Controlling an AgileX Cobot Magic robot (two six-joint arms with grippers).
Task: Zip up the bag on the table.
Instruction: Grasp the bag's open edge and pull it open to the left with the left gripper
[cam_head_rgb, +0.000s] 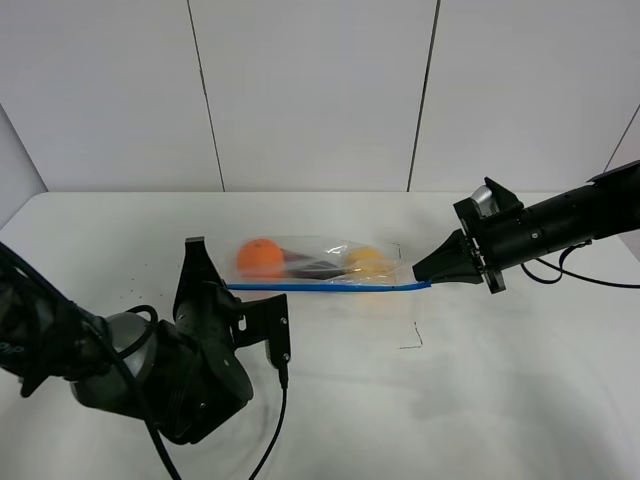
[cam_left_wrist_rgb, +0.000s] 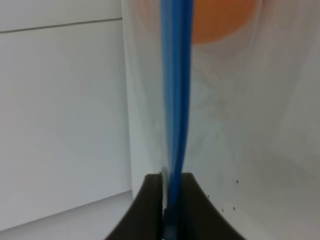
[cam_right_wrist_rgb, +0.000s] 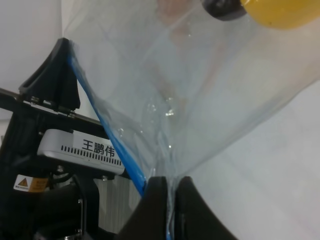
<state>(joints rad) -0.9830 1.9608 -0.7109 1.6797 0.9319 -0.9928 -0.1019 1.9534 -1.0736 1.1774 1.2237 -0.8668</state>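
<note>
Clear, crinkly rectangular plastic zip bag (cam_head_rgb: 320, 262): at the middle of the large plain white matte table (cam_head_rgb: 500, 400), stretched between both grippers; blue zipper strip (cam_head_rgb: 330, 286) along its near edge; orange (cam_head_rgb: 260, 257), purple eggplant (cam_head_rgb: 310, 267) and yellow pear (cam_head_rgb: 367, 260) inside. Left gripper (cam_left_wrist_rgb: 171, 181): black fingers pinched tight on the strip's left end. Right gripper (cam_head_rgb: 420, 272): fingers clamped on the bag's right corner.

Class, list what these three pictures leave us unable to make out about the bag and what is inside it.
Whether the zipper strip is sealed along its length: too thin in the exterior high view, blurred in the left wrist view.
The orange: cut off by the left wrist view's edge.
The pear: cut off by the right wrist view's edge.
The eggplant: a dark sliver between them, its shape unclear through the crinkly bag.
</note>
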